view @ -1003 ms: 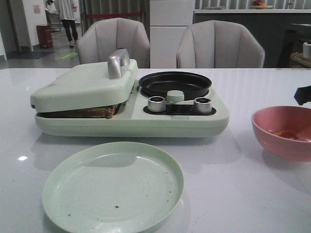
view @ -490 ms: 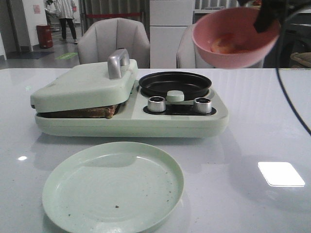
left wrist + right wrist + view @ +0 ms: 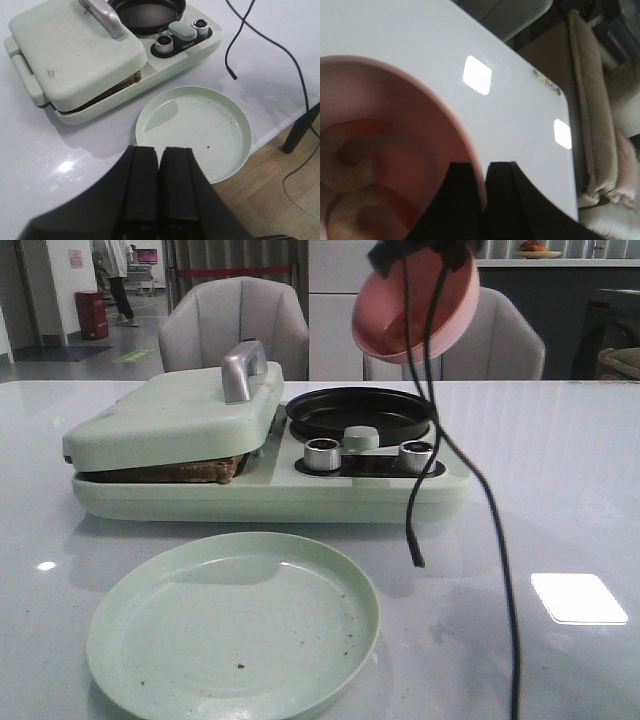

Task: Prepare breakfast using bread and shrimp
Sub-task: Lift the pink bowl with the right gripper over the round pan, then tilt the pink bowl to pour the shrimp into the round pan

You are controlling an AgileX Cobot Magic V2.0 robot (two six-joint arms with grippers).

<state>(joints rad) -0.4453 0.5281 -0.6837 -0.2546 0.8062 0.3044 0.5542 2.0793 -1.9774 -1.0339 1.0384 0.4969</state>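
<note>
My right gripper [image 3: 418, 252] is shut on the rim of a pink bowl [image 3: 415, 315] and holds it tilted high above the black pan [image 3: 360, 412]. In the right wrist view the fingers [image 3: 462, 172] pinch the bowl wall [image 3: 445, 125], and curled orange-pink shrimp [image 3: 350, 160] lie inside. The bread shows only as a brown crust edge [image 3: 180, 472] under the closed pale green lid [image 3: 170, 415], and again in the left wrist view [image 3: 122, 85]. My left gripper [image 3: 159, 150] is shut and empty above the table, beside the plate.
An empty pale green plate [image 3: 233, 625] lies in front of the breakfast maker. Two silver knobs [image 3: 322, 454] sit below the pan. A black cable [image 3: 415, 540] hangs from the right arm down over the appliance's right end. Two chairs stand behind the table.
The right gripper lifted the pink bowl from the table at the right, carried it up and leftward, and now tilts it more steeply over the black pan.
</note>
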